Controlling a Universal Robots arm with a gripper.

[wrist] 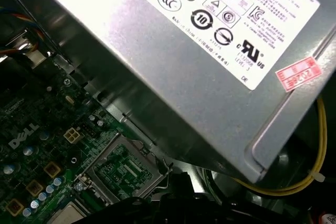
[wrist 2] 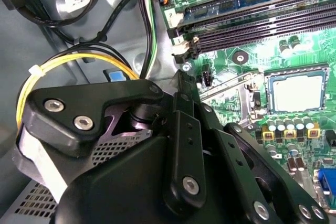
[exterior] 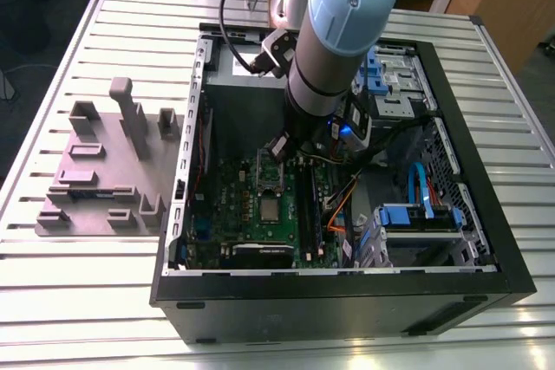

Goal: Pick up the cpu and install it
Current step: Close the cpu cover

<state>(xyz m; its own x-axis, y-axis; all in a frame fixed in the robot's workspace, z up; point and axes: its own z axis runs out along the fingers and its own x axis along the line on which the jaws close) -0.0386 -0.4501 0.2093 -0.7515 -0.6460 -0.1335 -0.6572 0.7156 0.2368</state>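
The small flat square cpu (exterior: 271, 208) with its silvery metal top lies on the large green circuit board (exterior: 230, 205) inside the open black computer case (exterior: 347, 301). It sits in its socket, just beside the socket's opened metal frame, on the side away from the big grey metal box (wrist: 210, 77) with the white label. The black gripper (exterior: 279, 149) hangs above the opened frame and near the cpu, apparently not touching either. The risk is probably in closing the frame and its lever: the chip could slip or tilt, and a tilted chip pressed into the socket could bend the fine contacts. The wrist is also close to the grey box and to the yellow cable (wrist 2: 63, 66), which could catch on the arm. Whether the jaws are open or closed cannot be told from these pictures, and nothing is seen held in them.
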